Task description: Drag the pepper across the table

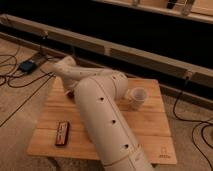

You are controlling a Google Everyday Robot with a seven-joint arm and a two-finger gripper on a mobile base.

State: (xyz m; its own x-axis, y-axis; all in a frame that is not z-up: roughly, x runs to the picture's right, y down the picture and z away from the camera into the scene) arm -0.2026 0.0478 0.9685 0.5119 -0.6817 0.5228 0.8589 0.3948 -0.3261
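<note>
One table [150,135], one cup [136,97], one dark bar [62,133], one arm [105,120], its one gripper [67,89] low over the table's far left corner

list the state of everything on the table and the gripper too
table: standing level
pepper: resting on table, far left, mostly hidden by arm
gripper: low at far left, by the pepper
white cup: upright, mouth up
dark bar: lying flat, front left
</note>
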